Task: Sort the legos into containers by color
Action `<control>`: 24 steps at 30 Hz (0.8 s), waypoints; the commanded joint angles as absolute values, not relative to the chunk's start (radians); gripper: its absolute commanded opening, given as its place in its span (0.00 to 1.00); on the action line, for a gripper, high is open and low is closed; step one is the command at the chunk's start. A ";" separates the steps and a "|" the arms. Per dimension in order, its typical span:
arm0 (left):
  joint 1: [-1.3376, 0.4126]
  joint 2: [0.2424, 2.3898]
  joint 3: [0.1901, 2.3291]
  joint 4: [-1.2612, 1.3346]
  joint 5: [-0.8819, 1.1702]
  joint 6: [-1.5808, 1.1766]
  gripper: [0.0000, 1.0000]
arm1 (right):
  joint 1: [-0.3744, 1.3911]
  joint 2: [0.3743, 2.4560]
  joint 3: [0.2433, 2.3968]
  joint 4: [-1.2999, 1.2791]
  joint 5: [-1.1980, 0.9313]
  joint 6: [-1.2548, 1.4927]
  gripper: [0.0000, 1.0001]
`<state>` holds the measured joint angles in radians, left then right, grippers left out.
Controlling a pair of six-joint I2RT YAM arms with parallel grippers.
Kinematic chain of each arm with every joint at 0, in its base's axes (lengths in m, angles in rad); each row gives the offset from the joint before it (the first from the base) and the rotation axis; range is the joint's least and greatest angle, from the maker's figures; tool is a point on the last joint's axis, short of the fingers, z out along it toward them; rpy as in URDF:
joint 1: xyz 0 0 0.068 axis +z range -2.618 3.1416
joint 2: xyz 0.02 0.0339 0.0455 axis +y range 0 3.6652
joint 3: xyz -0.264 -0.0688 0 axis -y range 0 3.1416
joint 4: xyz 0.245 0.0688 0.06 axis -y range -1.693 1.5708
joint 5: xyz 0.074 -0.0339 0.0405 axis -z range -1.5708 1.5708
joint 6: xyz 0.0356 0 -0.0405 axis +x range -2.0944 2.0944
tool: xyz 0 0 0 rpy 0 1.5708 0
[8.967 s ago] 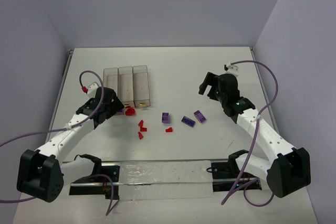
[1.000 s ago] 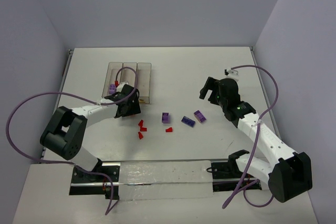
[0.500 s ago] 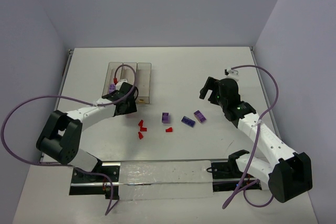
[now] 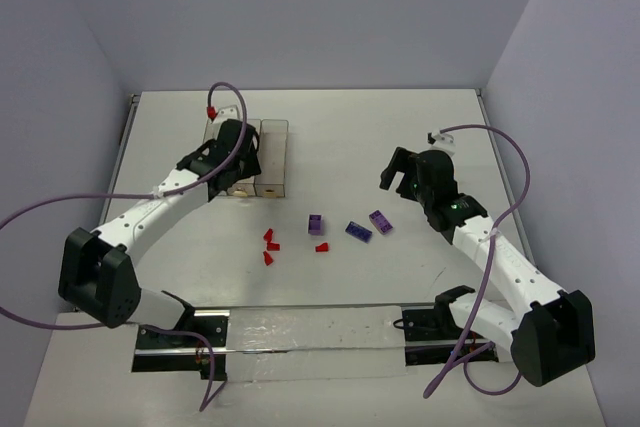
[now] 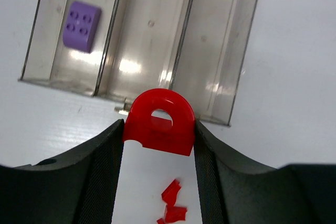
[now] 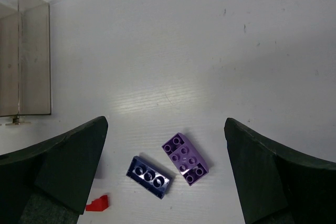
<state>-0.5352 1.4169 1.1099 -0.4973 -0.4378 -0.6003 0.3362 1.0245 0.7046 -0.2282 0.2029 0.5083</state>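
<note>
My left gripper [image 4: 235,152] is shut on a red lego with a round hole [image 5: 159,124] and holds it over the near end of the three joined containers [image 4: 272,155]. In the left wrist view the containers [image 5: 149,30] lie beyond the fingers. The left bin holds one purple lego [image 5: 81,25]; the parts of the other two bins that show are bare. My right gripper [image 4: 400,169] is open and empty above two purple legos [image 6: 185,159] [image 6: 149,177]. Three purple legos [image 4: 316,224] [image 4: 358,231] [image 4: 381,221] and several red bits [image 4: 270,245] lie on the table.
The white table [image 4: 400,127] is walled at the back and both sides. One red bit [image 4: 322,246] lies apart from the others, near the purple legos, and shows in the right wrist view [image 6: 97,203]. Purple cables loop over both arms.
My left gripper has lifted from the table in front of the containers and moved back over them, carrying the red lego. The right arm has not moved.
</note>
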 commanded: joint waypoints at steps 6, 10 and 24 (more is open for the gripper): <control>-0.469 1.657 1.334 -0.451 -0.473 -0.516 0.40 | 0.342 0.977 0.698 -0.211 0.238 0.505 1.00; -0.437 1.727 1.390 -0.434 -0.452 -0.505 0.41 | 0.342 0.965 0.697 -0.221 0.248 0.497 1.00; -0.400 1.850 1.439 -0.405 -0.419 -0.499 0.45 | 0.341 0.957 0.695 -0.228 0.243 0.502 1.00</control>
<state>-0.4073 1.8292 1.3937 -0.4456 -0.4319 -0.5118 0.3363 0.9836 0.6991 -0.2333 0.2245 0.5041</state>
